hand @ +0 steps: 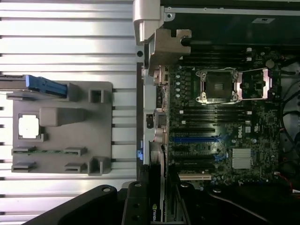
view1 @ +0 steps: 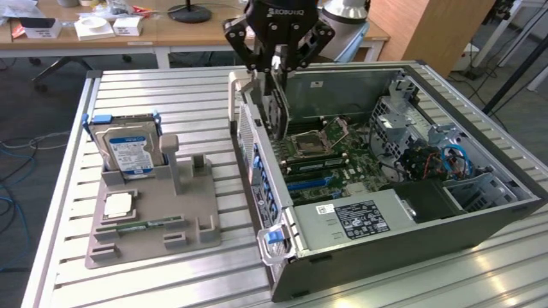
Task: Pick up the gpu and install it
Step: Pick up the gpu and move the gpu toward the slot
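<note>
The gpu, a thin dark card, hangs edge-down from my gripper, which is shut on its upper edge. It hovers over the open computer case, close to the case's back wall on the exterior view's left, above the green motherboard beside the CPU socket. In the wrist view the gpu appears edge-on between the black fingers, in line with the motherboard's expansion slots.
A grey parts holder lies on the slatted metal table at the exterior view's left. It carries an upright hard drive, a CPU chip and a memory stick. A power supply fills the case's near end.
</note>
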Available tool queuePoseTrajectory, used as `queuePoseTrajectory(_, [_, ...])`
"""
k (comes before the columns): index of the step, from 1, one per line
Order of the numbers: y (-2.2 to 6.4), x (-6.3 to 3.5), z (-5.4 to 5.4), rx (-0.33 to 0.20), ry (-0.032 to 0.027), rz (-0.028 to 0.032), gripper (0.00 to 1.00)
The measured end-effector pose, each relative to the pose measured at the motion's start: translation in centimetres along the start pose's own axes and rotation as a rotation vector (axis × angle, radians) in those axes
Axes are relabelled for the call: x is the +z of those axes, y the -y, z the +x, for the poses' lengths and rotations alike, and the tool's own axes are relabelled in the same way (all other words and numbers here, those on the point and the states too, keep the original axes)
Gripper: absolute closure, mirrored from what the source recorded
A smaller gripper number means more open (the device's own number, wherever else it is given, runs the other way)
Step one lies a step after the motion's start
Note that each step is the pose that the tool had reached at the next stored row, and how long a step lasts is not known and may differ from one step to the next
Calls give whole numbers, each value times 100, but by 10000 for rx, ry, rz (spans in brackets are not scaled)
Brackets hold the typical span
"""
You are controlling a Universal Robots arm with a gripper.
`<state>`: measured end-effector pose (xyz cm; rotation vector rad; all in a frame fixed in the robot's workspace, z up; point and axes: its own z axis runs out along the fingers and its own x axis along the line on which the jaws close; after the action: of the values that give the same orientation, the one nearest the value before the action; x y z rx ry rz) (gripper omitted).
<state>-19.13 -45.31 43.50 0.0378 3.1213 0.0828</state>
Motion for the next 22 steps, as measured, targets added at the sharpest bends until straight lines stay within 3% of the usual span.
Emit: queuePoseTrajectory(22, [-23, 38, -999, 1, -35, 1, 74])
